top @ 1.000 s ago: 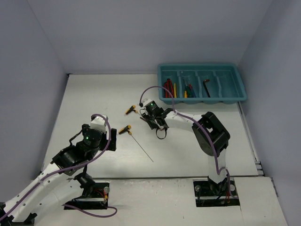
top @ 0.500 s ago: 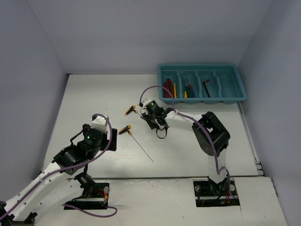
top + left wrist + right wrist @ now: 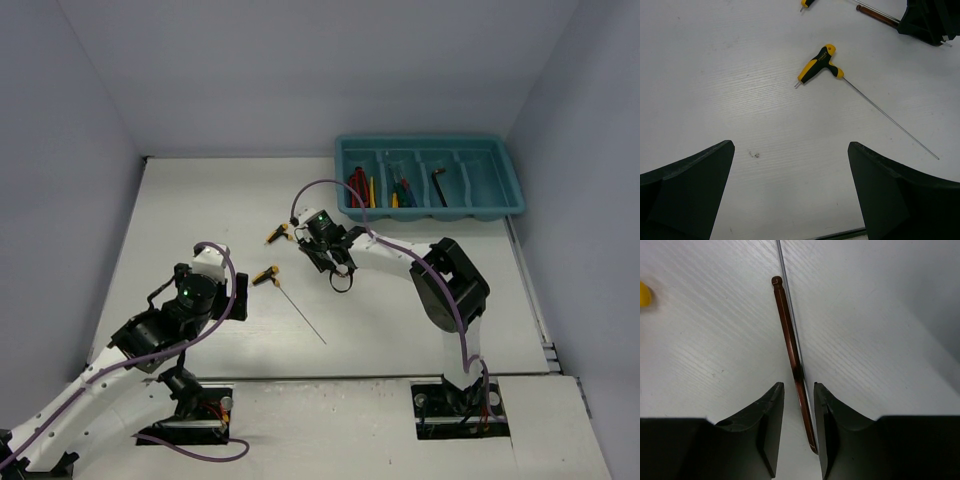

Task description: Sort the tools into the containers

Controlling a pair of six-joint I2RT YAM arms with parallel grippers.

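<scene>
Change is small: right gripper [image 3: 796,390] shifts only slightly, its jaws nearly together astride the brown hex key [image 3: 787,325] at the table's middle; whether they pinch it I cannot tell. Key is not yet in the tray [image 3: 430,213] at the far right corner. Left gripper [image 3: 791,150] has its jaws wide apart.

Open table [image 3: 715,75] surrounds near T-handle [image 3: 821,62]; right hand [image 3: 799,390] crowds far T-handle [image 3: 279,236].

yellow-black t-handle [image 3: 821,64] flat, thin shaft; brown hex key [image 3: 789,330] flat; teal tray [image 3: 430,214] holding tools [image 3: 400,190]
</scene>
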